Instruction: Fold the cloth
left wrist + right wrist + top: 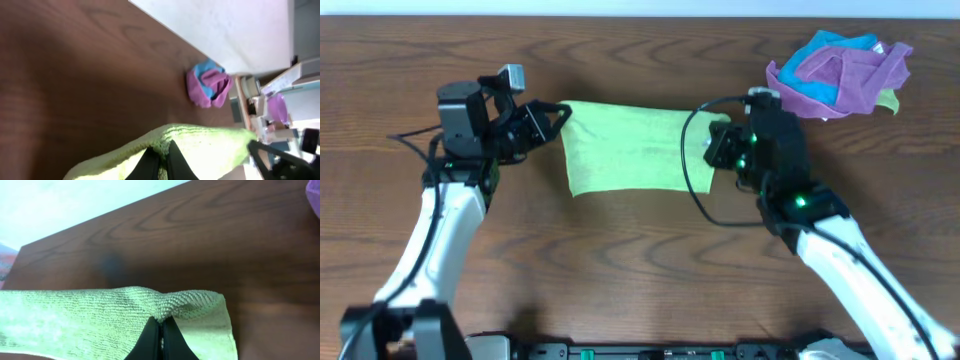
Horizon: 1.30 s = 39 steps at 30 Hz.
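The lime-green cloth (pixel 625 148) hangs stretched in the air above the table centre between my two grippers. My left gripper (pixel 560 116) is shut on the cloth's far left corner; in the left wrist view its fingers (pixel 161 152) pinch a bunched fold of cloth (pixel 210 145). My right gripper (pixel 718 140) is shut on the cloth's right edge; in the right wrist view its fingers (pixel 161 322) pinch a raised ridge of cloth (pixel 90 317).
A pile of purple and bright blue cloths (pixel 842 72) sits at the back right of the wooden table (pixel 620 260); it also shows in the left wrist view (pixel 209 86). A black cable (pixel 692 170) loops over the cloth's right part.
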Each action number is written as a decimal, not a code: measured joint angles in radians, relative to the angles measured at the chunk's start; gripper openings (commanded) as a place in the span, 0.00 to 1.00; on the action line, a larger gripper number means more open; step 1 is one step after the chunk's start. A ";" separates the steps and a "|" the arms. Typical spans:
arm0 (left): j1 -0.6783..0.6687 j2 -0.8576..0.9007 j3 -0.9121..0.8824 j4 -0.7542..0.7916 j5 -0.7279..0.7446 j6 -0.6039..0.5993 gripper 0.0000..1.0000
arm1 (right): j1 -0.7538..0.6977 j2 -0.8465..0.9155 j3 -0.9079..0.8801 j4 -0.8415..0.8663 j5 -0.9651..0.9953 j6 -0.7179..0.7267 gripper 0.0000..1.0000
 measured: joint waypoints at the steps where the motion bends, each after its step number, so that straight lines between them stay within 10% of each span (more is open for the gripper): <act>1: -0.005 0.027 0.000 0.051 -0.004 -0.015 0.06 | -0.008 0.041 0.022 0.007 -0.002 -0.010 0.01; 8: -0.013 0.210 0.020 0.343 -0.056 -0.150 0.06 | -0.029 0.315 0.263 0.009 0.016 -0.107 0.01; 22: -0.012 0.256 0.332 0.252 0.006 -0.203 0.06 | -0.031 0.378 0.566 -0.156 0.062 -0.219 0.01; 39: -0.003 0.256 0.340 -0.588 0.160 0.241 0.06 | 0.036 0.378 0.570 -0.601 0.060 -0.245 0.01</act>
